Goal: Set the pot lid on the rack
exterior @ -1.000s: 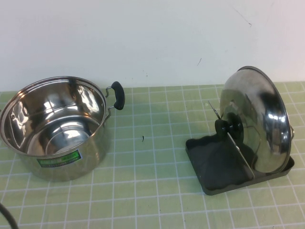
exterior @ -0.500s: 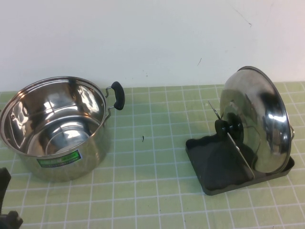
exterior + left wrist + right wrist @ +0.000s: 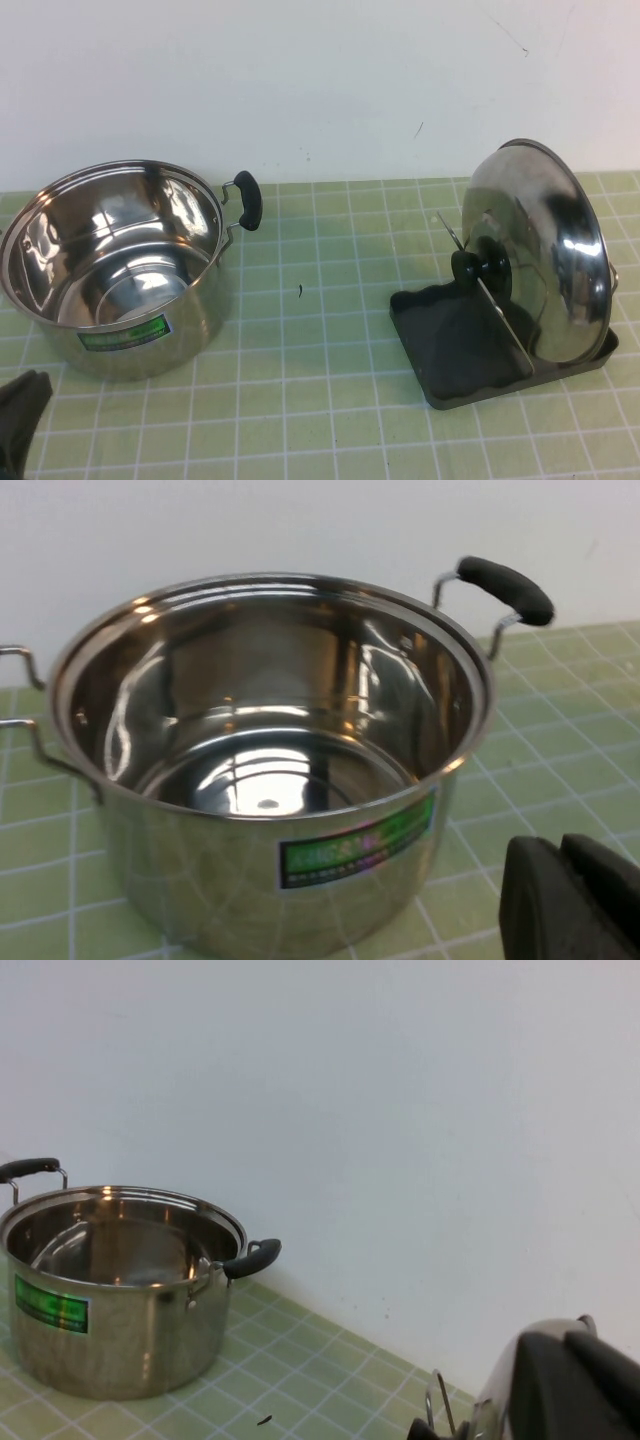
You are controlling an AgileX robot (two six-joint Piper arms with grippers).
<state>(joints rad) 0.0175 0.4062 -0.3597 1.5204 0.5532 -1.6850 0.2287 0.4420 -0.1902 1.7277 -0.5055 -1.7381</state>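
The shiny steel pot lid [image 3: 545,250] stands on its edge in the dark grey rack [image 3: 450,340] at the right. It leans between the wire dividers, with its black knob [image 3: 478,268] facing left. My left gripper [image 3: 20,420] is at the front left corner, in front of the steel pot [image 3: 115,265]. In the left wrist view the left gripper [image 3: 562,852] is shut and empty, close to the pot [image 3: 270,750]. My right gripper [image 3: 566,1345] is shut and empty, off to the right of the lid, whose edge [image 3: 497,1385] shows beside it. It is out of the high view.
The open pot with black side handles and a green label stands at the back left, and also shows in the right wrist view [image 3: 110,1280]. A white wall runs behind the green checked mat [image 3: 320,380]. A small dark speck [image 3: 299,291] lies mid-table.
My left gripper has come into the high view at the front left corner and shifted a little. The lid, rack and pot have not moved.
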